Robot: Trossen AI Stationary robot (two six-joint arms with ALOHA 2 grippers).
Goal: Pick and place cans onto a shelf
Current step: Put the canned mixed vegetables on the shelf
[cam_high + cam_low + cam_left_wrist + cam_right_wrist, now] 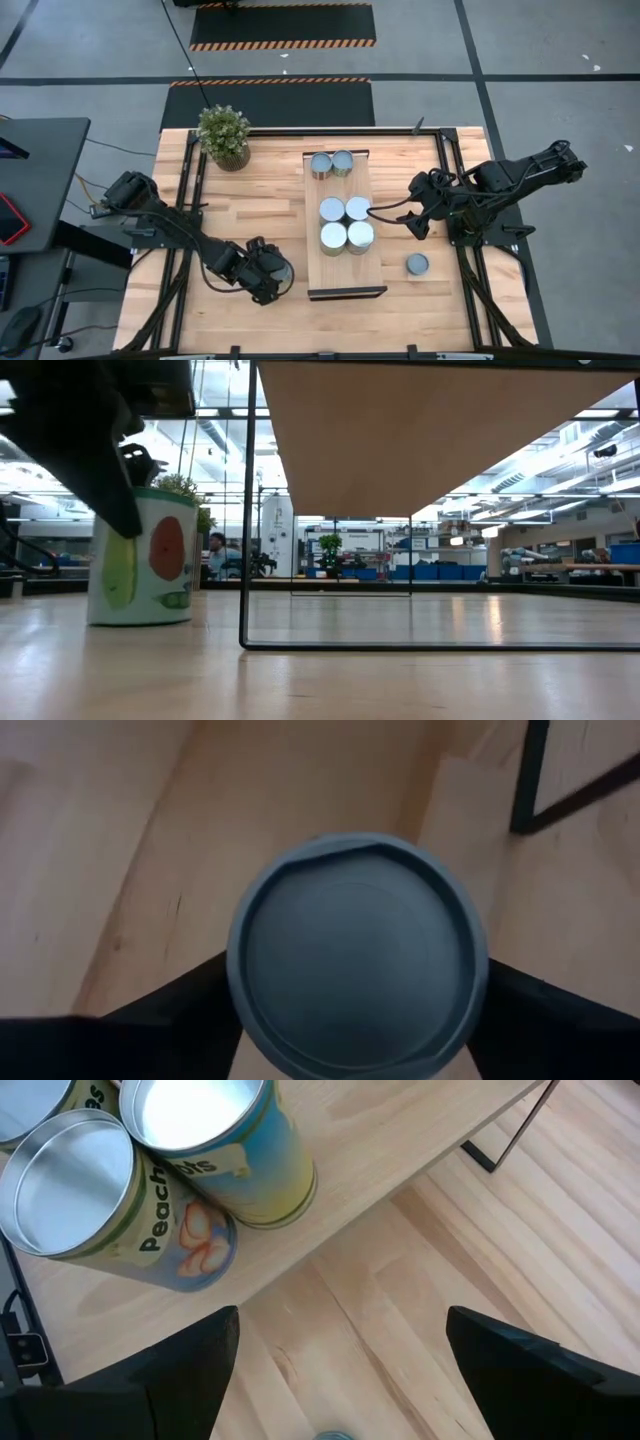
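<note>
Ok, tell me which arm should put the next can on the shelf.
Left. The left gripper already straddles a can on the table beside the shelf. The right gripper stands open and empty at the shelf's edge, apart from the loose can.

- My left arm stretches from its base at the table's left edge, low across the boards toward the front, wrist bent down.
- My left gripper [272, 278] slants down beside the shelf's left side, near the front.
- Its two dark fingers [175, 1020] stand either side of a can [357, 955], the gap between them filled by its round top; I cannot tell whether they press on it.
- My right arm reaches in from the table's right edge, elbow raised, forearm angled inward.
- My right gripper [414, 222] hangs just off the shelf's right edge, fingers [190, 1365] spread wide with nothing between them.
</note>
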